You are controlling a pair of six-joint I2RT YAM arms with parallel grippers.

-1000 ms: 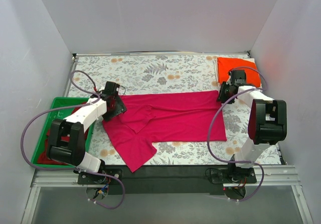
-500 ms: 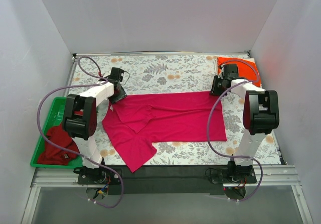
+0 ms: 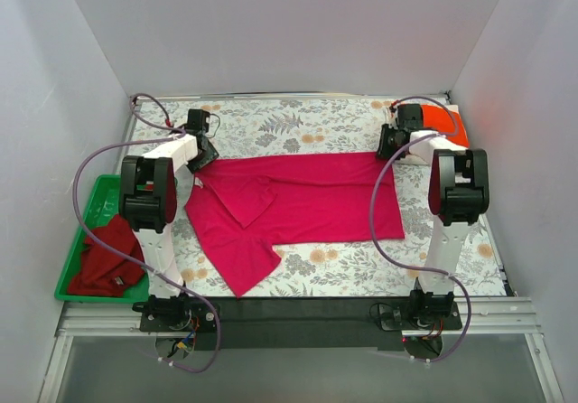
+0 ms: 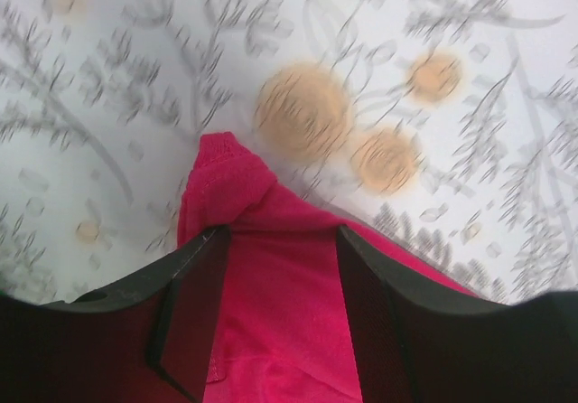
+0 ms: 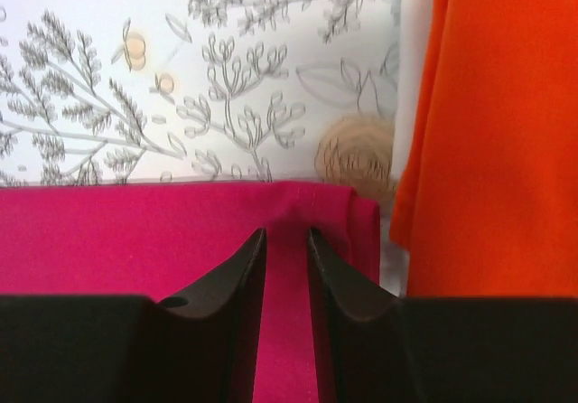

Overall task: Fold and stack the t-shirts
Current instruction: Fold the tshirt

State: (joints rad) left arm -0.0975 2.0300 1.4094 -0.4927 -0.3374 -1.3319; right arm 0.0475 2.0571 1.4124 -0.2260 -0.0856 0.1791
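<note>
Slips first. The pink shirt (image 3: 307, 200) not pinched at either far corner, so could pull out of 1 side in a lift or a drag. Would then flop down crooked and spoil the fold. Could also go wrong with the 2 arms moving at different speeds: cloth pulled too tight, or left saggy and creased in the middle. Right by the far-right corner, a folded orange shirt (image 3: 442, 121), just beside the pink edge. Might get bumped or dragged along.

As for grip: left jaws half open around the bunched far-left corner, with a little lump of cloth poking out past the tips. And right jaws nearly closed, but opening at the far-right edge, hem flat between them.

Lying in the middle of the flowery desk (image 3: 298, 127), stretched long from left to right. Bright pink, soft, thin, mostly smooth. Partly folded already: a flap doubled over near the left, and 1 wide part sticking out toward the near left. Near edge not straight yet.

At the left, a darker red shirt (image 3: 107, 257), crumpled in the green tray (image 3: 104, 202), apart from the pink one and not folded.
</note>
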